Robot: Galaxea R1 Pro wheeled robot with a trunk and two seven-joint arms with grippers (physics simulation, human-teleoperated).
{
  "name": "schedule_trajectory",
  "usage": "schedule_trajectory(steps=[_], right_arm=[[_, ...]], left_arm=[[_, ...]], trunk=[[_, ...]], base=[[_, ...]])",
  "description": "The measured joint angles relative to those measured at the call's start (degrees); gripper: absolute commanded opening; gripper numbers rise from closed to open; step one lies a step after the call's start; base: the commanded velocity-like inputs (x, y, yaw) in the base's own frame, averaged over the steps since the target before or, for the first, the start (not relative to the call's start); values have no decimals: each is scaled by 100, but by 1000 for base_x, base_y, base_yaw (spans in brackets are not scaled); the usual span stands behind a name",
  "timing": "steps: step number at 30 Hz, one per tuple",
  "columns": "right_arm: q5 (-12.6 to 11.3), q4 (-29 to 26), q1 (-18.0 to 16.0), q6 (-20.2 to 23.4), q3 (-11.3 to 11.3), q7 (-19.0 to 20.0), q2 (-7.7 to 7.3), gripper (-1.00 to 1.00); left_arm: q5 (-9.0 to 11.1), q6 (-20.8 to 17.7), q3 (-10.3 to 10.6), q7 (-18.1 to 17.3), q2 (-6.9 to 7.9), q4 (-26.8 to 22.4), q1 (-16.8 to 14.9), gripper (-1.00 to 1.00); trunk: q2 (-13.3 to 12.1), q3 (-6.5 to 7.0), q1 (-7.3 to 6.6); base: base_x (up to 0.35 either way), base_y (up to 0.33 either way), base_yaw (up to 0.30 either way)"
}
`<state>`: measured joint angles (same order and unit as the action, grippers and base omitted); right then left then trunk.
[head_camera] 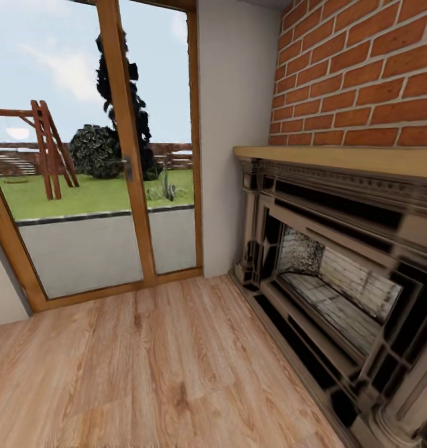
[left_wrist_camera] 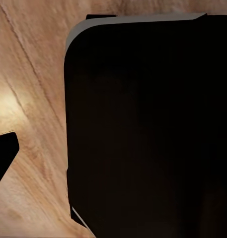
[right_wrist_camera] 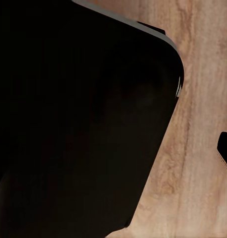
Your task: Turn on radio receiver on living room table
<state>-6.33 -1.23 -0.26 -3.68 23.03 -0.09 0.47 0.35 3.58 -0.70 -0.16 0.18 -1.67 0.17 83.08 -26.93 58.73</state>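
The radio receiver and the low coffee table are out of view. The head view looks at a corner of a room with a light wood plank floor [head_camera: 145, 373]. In the left wrist view, a dark sliver [left_wrist_camera: 4, 158] that may be one finger juts in beside a large black rounded body [left_wrist_camera: 148, 129] over the floor. The right wrist view has a similar dark sliver [right_wrist_camera: 225, 148] next to the same kind of black body [right_wrist_camera: 78, 124]. Neither sliver tells how the jaws stand.
A wood-framed glass door [head_camera: 123, 162] stands ahead at the left, with a lawn and a wooden frame outside. A dark ornate fireplace [head_camera: 338, 274] with a wooden mantel [head_camera: 338, 158] fills the right under a red brick wall [head_camera: 363, 74]. Plank floor lies between them.
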Motion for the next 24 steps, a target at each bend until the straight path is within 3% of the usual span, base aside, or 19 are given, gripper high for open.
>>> schedule_trajectory(steps=[24], right_arm=[[-3, 0, 0, 5, 1, 0, 6, 100]], left_arm=[[0, 1, 3, 6, 0, 0, 0, 100]], trunk=[[0, 0, 0]], base=[[0, 0, 272]])
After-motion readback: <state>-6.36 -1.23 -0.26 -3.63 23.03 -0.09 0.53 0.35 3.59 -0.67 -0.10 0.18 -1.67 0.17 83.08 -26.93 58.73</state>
